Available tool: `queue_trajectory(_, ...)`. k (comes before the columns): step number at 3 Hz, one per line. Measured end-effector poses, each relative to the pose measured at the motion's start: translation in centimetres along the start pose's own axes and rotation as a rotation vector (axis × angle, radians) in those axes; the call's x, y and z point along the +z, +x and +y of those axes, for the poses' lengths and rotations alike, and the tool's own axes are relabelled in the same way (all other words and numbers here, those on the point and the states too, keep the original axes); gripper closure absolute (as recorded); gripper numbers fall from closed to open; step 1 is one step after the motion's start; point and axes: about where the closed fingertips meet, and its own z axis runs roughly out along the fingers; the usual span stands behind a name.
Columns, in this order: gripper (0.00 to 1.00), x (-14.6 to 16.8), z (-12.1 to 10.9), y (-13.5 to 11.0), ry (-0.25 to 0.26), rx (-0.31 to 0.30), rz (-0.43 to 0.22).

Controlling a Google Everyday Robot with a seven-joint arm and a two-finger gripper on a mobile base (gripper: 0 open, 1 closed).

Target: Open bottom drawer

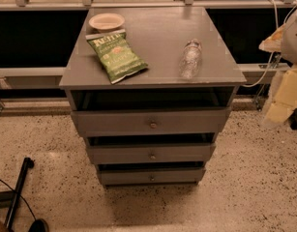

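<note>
- Well, camera view: bottom drawer [151,176] is lowest in the grey cabinet [70,76], with a small brass knob at centre (chip bag [116,56] and bottle [190,59] up top).
- gripper [282,100] is at the right edge, well apart from it; it's open and empty.

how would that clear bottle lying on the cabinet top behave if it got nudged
The bottle lies on its side on the flat cabinet top, so it would probably roll sideways. It looks like clear thin plastic, likely light and easily squeezed; how full it is, I cannot tell. The gripper is at the right edge of the view.
</note>
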Motion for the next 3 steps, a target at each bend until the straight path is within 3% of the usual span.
queue_trajectory(1, 0.00, 0.0, 0.0, 0.0, 0.000, 0.000, 0.000)
queue_trajectory(2, 0.00, 1.8, 0.0, 0.2, -0.004, 0.009, -0.067)
queue_trajectory(3, 0.00, 12.0, 3.0, 1.0, -0.138, 0.011, -0.255)
